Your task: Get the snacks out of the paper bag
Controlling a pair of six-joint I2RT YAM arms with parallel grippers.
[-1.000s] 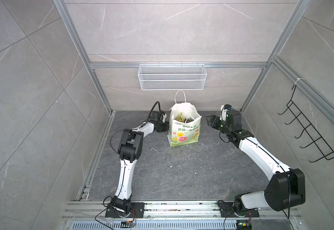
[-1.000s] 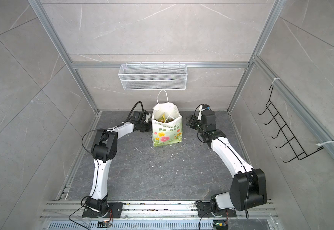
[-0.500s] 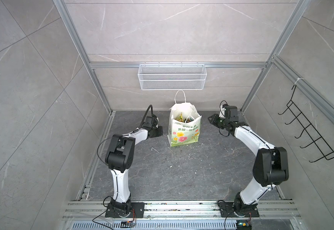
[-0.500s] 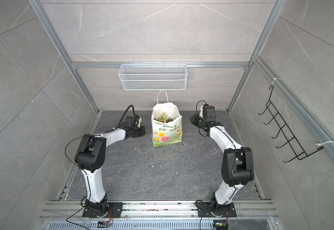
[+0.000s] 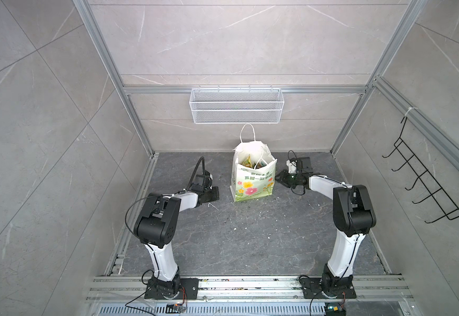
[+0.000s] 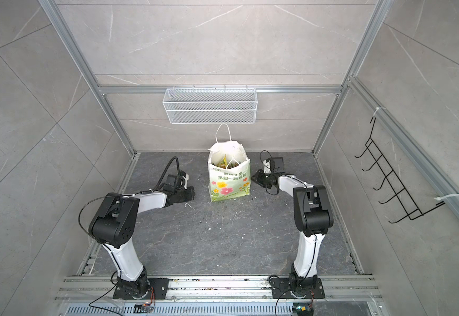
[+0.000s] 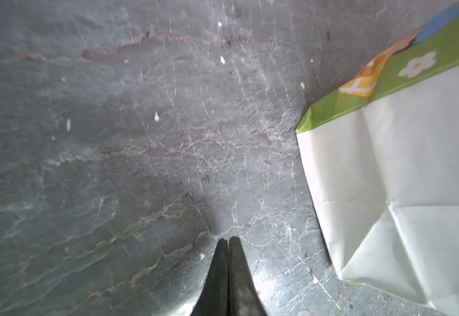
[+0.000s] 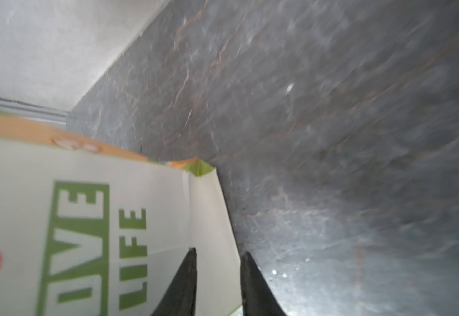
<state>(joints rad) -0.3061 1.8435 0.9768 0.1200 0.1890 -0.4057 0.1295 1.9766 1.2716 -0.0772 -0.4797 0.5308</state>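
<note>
The paper bag [image 5: 253, 179] [image 6: 229, 183] stands upright near the back wall, its mouth open and one cord handle sticking up. Yellow and green snacks [image 5: 251, 162] [image 6: 227, 163] show inside it; most of each is hidden. My left gripper [image 5: 217, 193] [image 6: 192, 194] sits low over the floor, left of the bag and apart from it. In the left wrist view it [image 7: 228, 240] is shut on nothing, with the bag's white side [image 7: 400, 177] off to one side. My right gripper [image 5: 277, 176] [image 6: 253, 176] is open a little beside the bag's "LOVE LIFE" side [image 8: 91, 219]. The bag's corner edge shows between its fingertips [image 8: 218, 251].
A white wire mesh basket [image 5: 236, 109] hangs on the back wall above the bag. A black hook rack [image 5: 425, 188] is fixed to the right wall. White crumbs [image 5: 234, 221] dot the dark stone floor. Aluminium rails [image 5: 250, 284] run along the front.
The left arm has folded back, elbow raised; the right elbow has come down. The left gripper has drawn away from the bag toward the front. The right gripper has come down beside the bag and its jaws have narrowed.
</note>
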